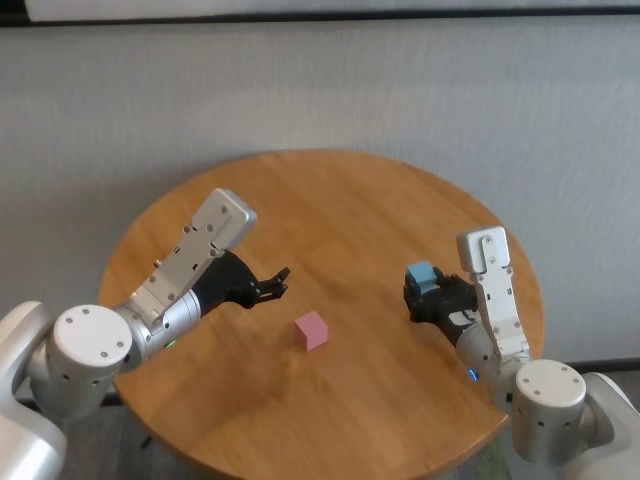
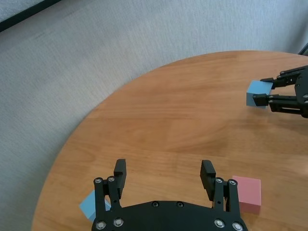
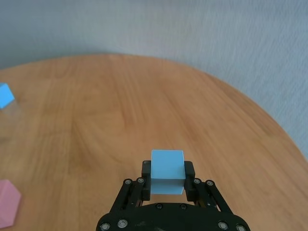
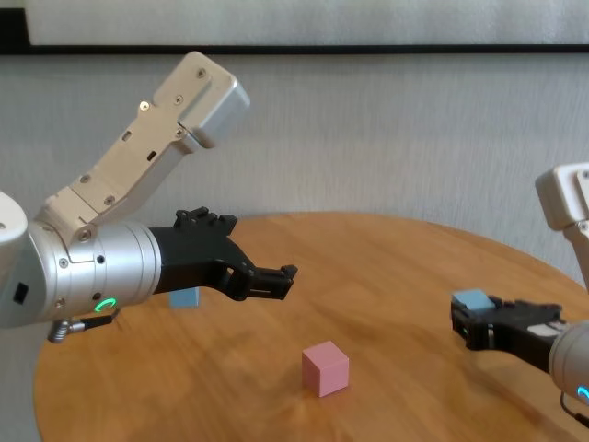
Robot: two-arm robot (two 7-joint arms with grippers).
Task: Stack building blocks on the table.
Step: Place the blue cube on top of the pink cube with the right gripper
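Our right gripper (image 1: pixel 424 290) is clamped on a light blue cube (image 1: pixel 422 273), fingers pressed against two opposite sides, and we hold it over the right side of the round wooden counter (image 1: pixel 340 210). Our left gripper (image 1: pixel 277 283) hangs over the counter's left side with its fingers spread wide and nothing between them. The pale pink cube (image 1: pixel 311 330) rests on the counter between our two grippers. The second light blue cube (image 4: pixel 185 296) sits on the counter's left part, just beside our left gripper.
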